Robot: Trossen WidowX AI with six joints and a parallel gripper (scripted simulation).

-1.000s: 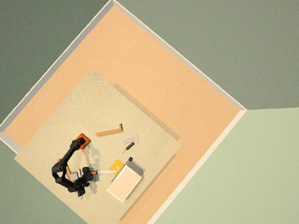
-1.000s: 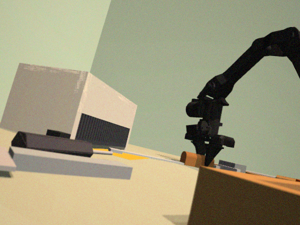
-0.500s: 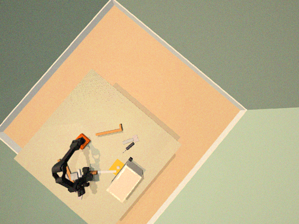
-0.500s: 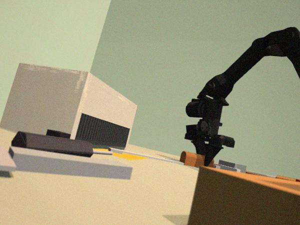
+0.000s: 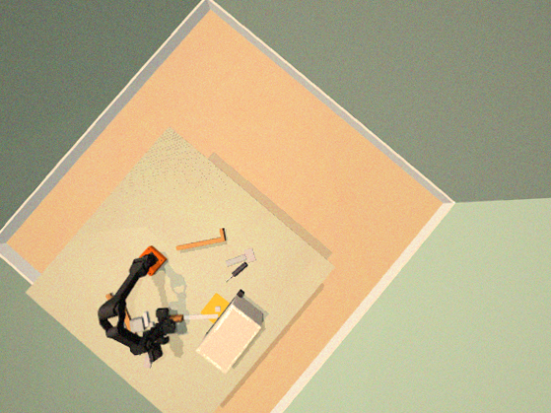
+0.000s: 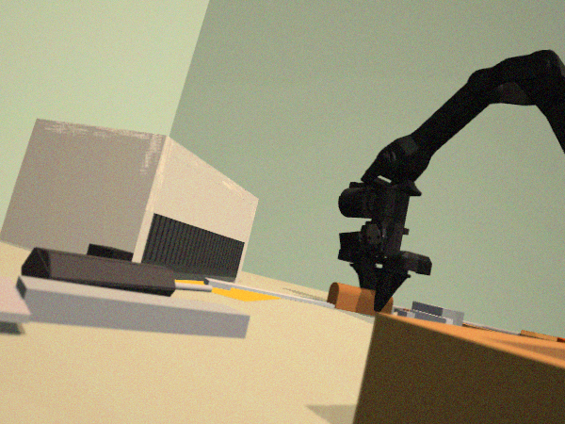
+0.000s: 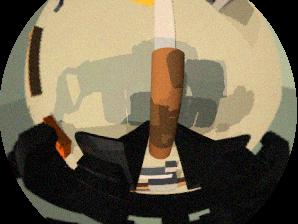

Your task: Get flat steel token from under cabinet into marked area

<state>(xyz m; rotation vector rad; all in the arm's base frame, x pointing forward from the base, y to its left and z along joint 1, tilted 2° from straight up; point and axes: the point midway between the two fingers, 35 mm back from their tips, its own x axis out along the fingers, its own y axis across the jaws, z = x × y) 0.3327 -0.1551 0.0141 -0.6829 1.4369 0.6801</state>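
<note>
Right now the black parallel-jaw claw (image 6: 382,298) is clamped on the brown cylindrical handle (image 6: 350,297) of a long white-bladed rake tool (image 5: 201,316), whose thin, stiff, probably light shaft reaches ahead over the yellow marked square (image 5: 215,303) toward the pale slotted cabinet (image 5: 231,338). Unseen, the flat steel token presumably lies beyond, under it, slippery and easily overshot.

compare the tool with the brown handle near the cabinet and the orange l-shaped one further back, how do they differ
The brown-handled tool has a round handle and thin white shaft; the orange L-shaped tool is flat, one colour, with a short bent end. The first is gripped at the handle by the gripper, its tip over the yellow patch; the second lies untouched. Both are long and slim.
</note>
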